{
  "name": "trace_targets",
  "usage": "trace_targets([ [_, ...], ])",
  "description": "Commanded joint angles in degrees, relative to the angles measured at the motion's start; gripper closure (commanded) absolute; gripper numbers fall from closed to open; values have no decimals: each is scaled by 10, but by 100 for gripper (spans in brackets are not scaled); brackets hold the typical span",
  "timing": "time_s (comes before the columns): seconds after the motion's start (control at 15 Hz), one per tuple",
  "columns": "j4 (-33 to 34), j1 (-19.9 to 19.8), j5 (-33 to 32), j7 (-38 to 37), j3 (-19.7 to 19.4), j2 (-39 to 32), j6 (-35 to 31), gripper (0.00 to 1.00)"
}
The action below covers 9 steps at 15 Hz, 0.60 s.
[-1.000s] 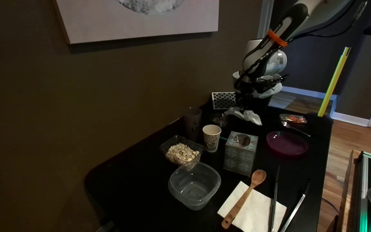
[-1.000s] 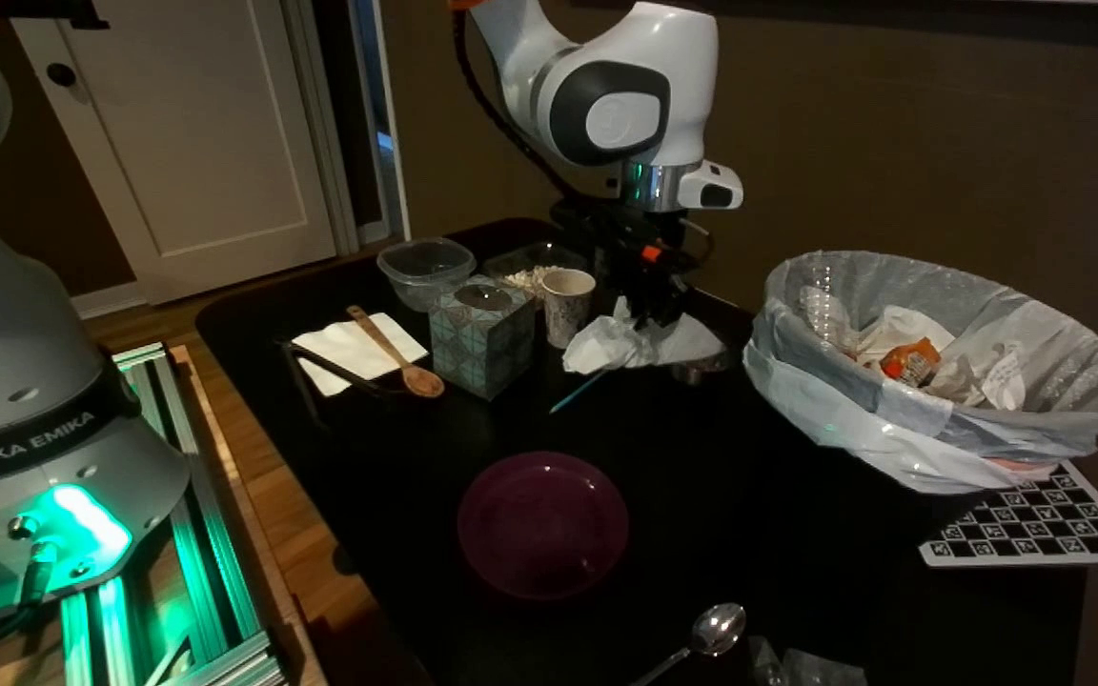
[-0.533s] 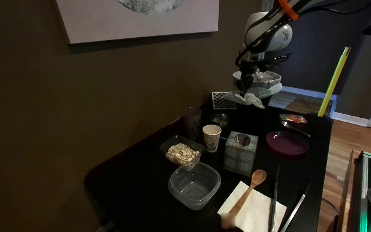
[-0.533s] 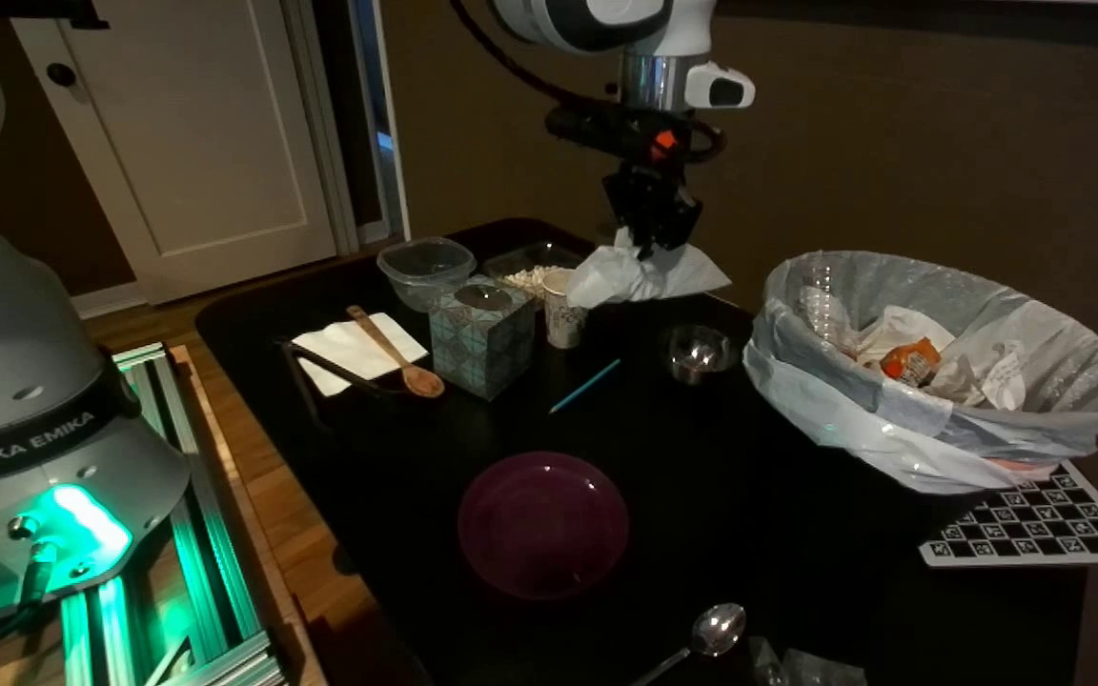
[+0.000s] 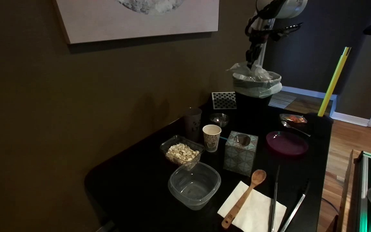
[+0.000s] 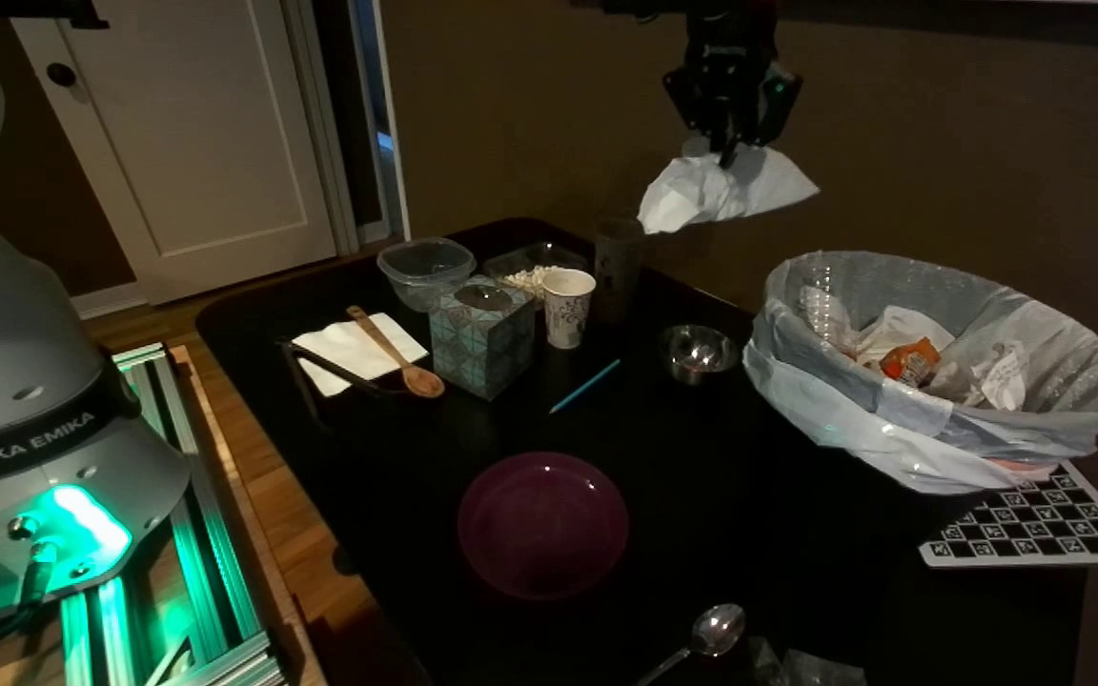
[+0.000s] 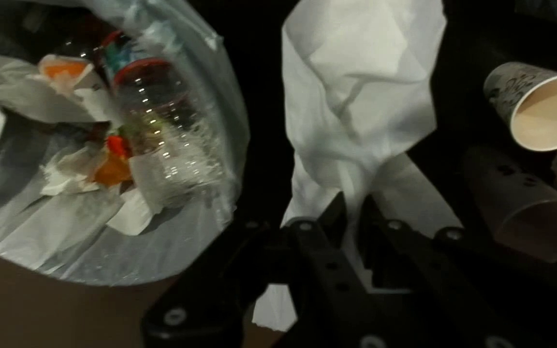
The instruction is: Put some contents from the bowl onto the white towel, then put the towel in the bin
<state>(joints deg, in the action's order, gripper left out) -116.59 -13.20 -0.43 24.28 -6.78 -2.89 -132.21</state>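
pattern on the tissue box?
Tissue box: teal-grey, geometric design of crossing lines; shows best in an exterior view.

- Franka arm base [image 6: 44,400], ext. view: "FRANKA EMIKA", wht caps on blk
- Checkered board [image 6: 1045,524]: tiny marks in sqs., illeg.
- Wooden spoon [image 5: 243,199], handle: sm. mark, illeg.

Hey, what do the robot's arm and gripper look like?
The arm is white with dark parts, a dark cable looping alongside. Its pale grey, rounded base wears a dark band lettered FRANKA EMIKA, with a green glow below. The gripper is black and angular, with silvery screw heads.
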Motion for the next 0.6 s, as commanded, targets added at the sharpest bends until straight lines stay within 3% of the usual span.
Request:
trace_targets([
  [0.0, 78, -12, 10, 52, -31, -40, 24, 98],
  [0.53, 215, -74, 23, 119, -50, -178, 40, 98],
])
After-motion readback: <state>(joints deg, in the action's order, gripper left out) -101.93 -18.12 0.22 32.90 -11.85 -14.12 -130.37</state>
